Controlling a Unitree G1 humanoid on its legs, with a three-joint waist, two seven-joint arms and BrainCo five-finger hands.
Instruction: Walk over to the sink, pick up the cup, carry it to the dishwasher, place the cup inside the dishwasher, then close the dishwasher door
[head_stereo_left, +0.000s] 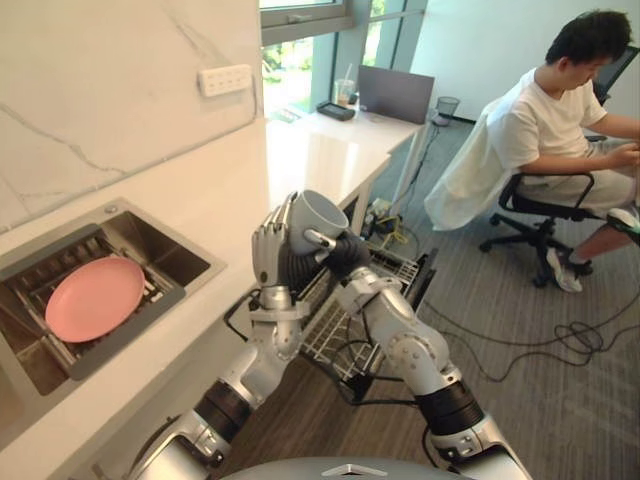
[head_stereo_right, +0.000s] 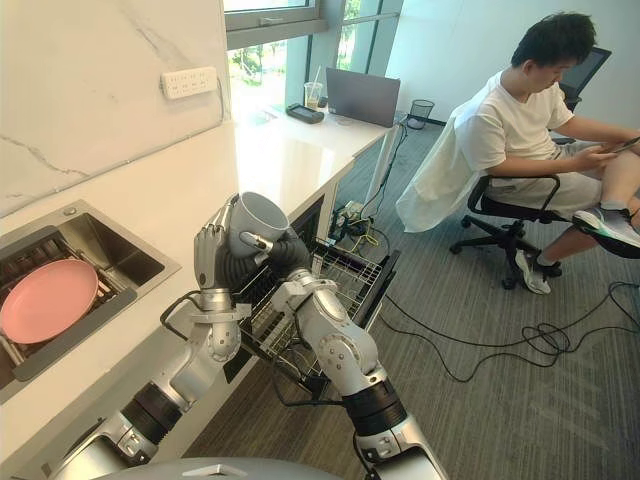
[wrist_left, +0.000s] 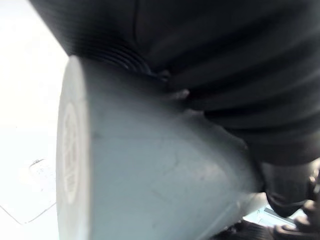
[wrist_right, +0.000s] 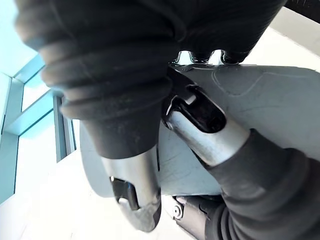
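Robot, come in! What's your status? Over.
Left hand and right hand both clasp the grey cup. Cup up over the pulled-out dishwasher rack. Nothing seen blocking the rack.

No legible text — none anywhere.

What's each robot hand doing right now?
Left robot hand: closed round the cup.
Right robot hand: closed on the same cup, fingers at its rim.
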